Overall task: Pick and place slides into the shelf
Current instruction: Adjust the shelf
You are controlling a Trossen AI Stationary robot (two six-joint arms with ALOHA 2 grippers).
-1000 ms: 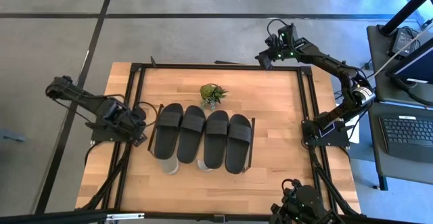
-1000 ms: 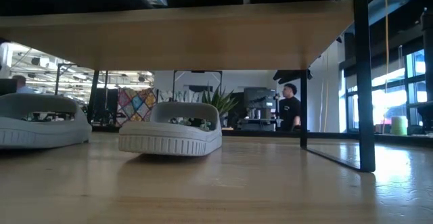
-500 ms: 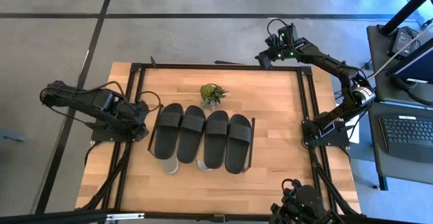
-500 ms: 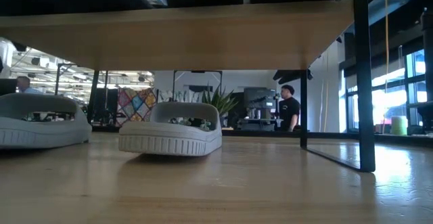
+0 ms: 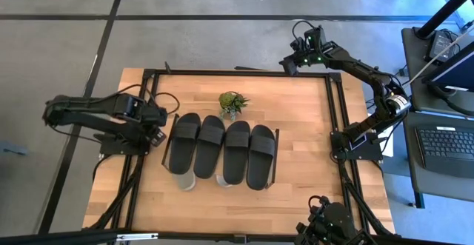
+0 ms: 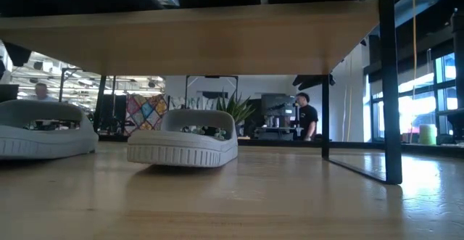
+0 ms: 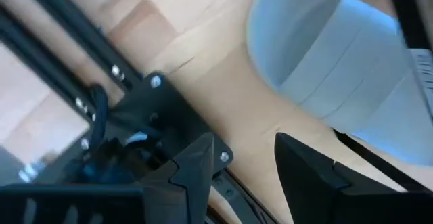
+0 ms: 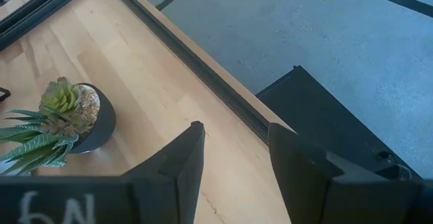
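Note:
Four black slides (image 5: 222,149) lie side by side, soles down, on the shelf (image 5: 276,156), whose board (image 6: 181,37) spans the top of the low view. Two grey-white slides (image 6: 181,140) (image 6: 43,127) rest on the tabletop under it, their ends (image 5: 189,183) peeking out toward the near edge. My left gripper (image 5: 159,126) hovers open at the shelf's left end; its wrist view shows a grey-white slide (image 7: 338,61) beyond the open gripper (image 7: 247,156). My right gripper (image 5: 289,64) waits open at the table's far right corner, and its wrist view (image 8: 233,143) shows it holding nothing.
A small green potted plant (image 5: 232,103) stands just beyond the shelf's far side, also seen in the right wrist view (image 8: 67,116). Black rails (image 5: 148,89) frame the tabletop. Bare wood lies right of the shelf (image 5: 304,141). A person (image 6: 308,117) stands far off in the room.
My left gripper has shifted a little toward the shelf's left end and the table's far edge, while its arm has swung round from the left. The slides have stayed put. The person in the background has stepped slightly leftward.

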